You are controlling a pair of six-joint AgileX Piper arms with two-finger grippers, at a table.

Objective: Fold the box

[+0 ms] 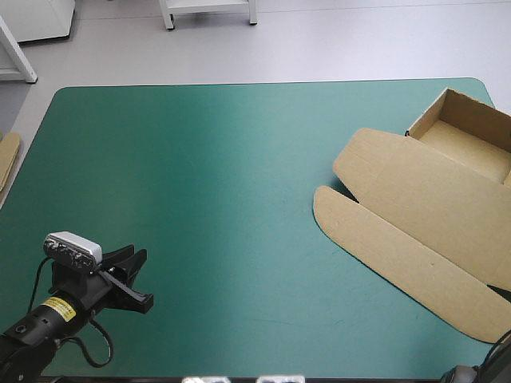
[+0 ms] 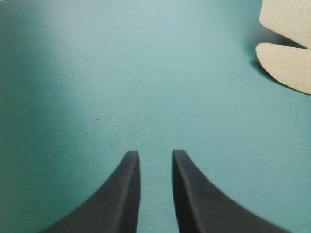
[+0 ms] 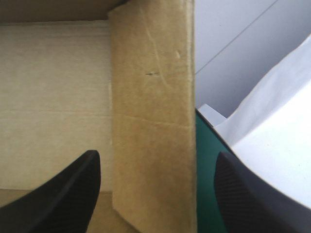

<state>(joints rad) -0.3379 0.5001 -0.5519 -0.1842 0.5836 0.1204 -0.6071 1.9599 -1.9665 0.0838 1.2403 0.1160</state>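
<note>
- teal-green cover lies over the whole tabletop [image 1: 200, 159], bare across its middle and left part.
- the box [image 1: 423, 215] sits on the right side of the tabletop, reaching from the far right corner toward the near right edge.
- its tray [image 1: 471, 132] stands open at the far right corner with its walls raised.
- the lid [image 1: 415, 187] lies flat beside the tray, toward the middle of the tabletop, and a long flap [image 1: 399, 259] with rounded ends lies flat along the lid's outer edge.
- the left tool [image 1: 132, 257] hangs over the near left corner, well apart from the box and pointing toward it.
- seen from its own wrist, the left tool [image 2: 151, 153] has its black fingers a narrow gap apart, gripping nothing, with only cover beneath; the flap's rounded end [image 2: 286, 68] shows ahead and off to one side.
- the right tool [image 3: 158, 155] is spread wide, gripping nothing; an upright strip of brown wall [image 3: 153, 97] stands between its black fingers [image 3: 63, 194], touching neither where it shows.
- an edge of spare board [image 1: 6, 159] shows at the tabletop's left edge.
</note>
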